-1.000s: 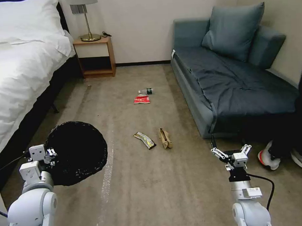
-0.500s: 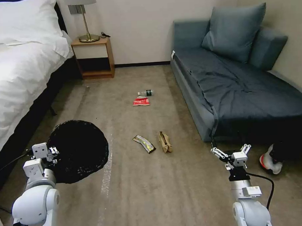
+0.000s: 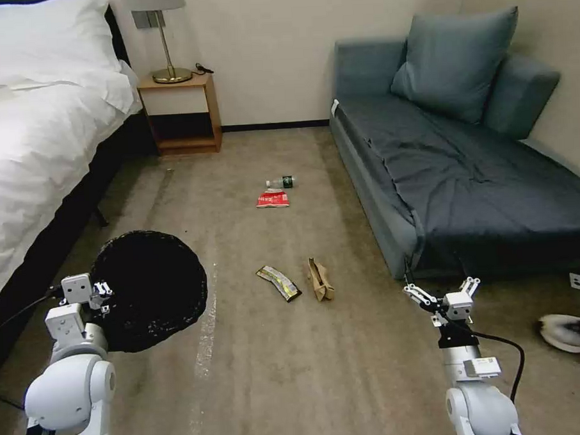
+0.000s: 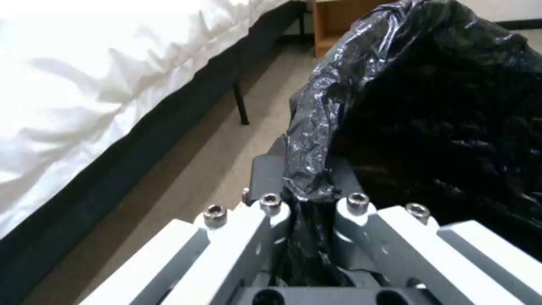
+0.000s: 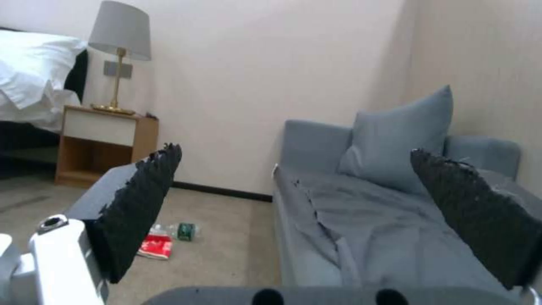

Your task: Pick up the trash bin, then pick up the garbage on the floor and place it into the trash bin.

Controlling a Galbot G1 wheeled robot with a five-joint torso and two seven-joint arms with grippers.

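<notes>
Trash bin (image 3: 149, 289), black-bag lined, is hanging off the carpet by the bed (image 3: 36, 139), left gripper (image 4: 308, 199) clenching its bag edge. Garbage is lying mid-floor (image 3: 296, 365): bottle (image 3: 281, 181) touching red packet (image 3: 273, 199); nearer, gold wrapper (image 3: 279, 283) beside brown paper bag (image 3: 320, 279). Right gripper (image 3: 442, 291) is hovering w/ fingers spread, near the sofa (image 3: 454, 172).

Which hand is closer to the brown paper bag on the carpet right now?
The right hand. It hovers open off to the right of the brown paper bag and a little nearer the robot; the left hand, shut on the trash bin, sits farther off on the bag's left.
</notes>
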